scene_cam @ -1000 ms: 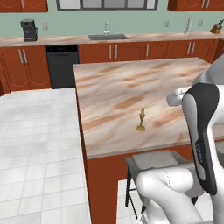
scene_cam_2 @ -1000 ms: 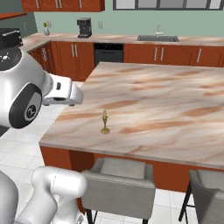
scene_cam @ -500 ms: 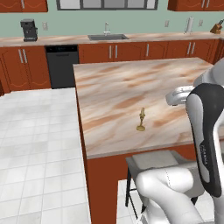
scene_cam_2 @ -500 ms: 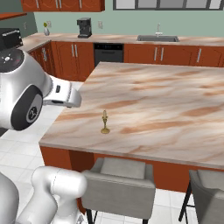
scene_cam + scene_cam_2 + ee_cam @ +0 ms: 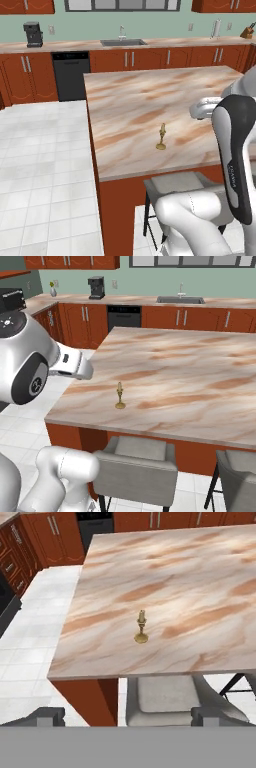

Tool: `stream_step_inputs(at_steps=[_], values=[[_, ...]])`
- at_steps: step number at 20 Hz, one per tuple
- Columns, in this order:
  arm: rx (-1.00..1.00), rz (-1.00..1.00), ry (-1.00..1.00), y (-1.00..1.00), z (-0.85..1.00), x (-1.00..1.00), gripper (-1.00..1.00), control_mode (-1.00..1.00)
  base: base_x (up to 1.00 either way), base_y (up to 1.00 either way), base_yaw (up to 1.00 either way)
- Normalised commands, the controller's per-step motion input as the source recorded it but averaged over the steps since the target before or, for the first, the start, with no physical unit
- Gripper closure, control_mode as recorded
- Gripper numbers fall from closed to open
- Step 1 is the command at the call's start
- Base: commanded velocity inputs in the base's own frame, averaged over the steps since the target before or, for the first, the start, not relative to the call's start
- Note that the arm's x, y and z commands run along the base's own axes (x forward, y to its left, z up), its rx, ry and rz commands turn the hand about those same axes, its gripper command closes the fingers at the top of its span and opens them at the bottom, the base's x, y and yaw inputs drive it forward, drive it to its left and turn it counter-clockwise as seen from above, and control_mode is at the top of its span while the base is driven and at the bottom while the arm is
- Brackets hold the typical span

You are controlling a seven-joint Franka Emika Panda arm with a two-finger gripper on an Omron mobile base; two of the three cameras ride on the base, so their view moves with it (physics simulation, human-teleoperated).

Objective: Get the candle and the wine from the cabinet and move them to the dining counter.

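Gripper: its two dark fingertips [image 5: 47,715] stand wide apart at the bottom of the hand view, so the gripper [image 5: 127,716] is open; nothing between them, nothing touched.
Gripper position: raised above and outside the near edge of the table, looking down over it.
Candle: the candle [image 5: 161,137] [image 5: 119,396] [image 5: 141,627] stands upright on the dining table [image 5: 135,95] [image 5: 200,371] [image 5: 190,577], near the table's near edge and closer to its left corner than its right.
Candle to gripper: well apart from the fingertips, ahead of the gap between them.
Stool: a grey stool [image 5: 165,694] [image 5: 135,466] [image 5: 180,185] is tucked under the near edge of the table, just below the candle's spot, between gripper and candle in the hand view but lower than the tabletop.
Second stool: another grey stool [image 5: 237,476] sits toward the right along the same edge.
Table surface around candle: bare marbled top.
Background: wall counter with sink [image 5: 122,42] [image 5: 180,299], coffee machine [image 5: 33,34] [image 5: 96,287], dark dishwasher [image 5: 71,75] [image 5: 125,316].
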Motion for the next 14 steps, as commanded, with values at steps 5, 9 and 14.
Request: stream_step_inputs(at_steps=[5,9,14], values=[[-0.04,-0.11,0.0,0.0,0.0,0.0,-1.0,-1.0,0.0,0.0,0.0],[0.0,-0.02,0.0,0.0,0.0,0.0,-1.0,-1.0,0.0,0.0,0.0],[0.0,0.0,0.0,0.0,0.0,0.0,-1.0,1.0,-0.52,0.04,0.0]])
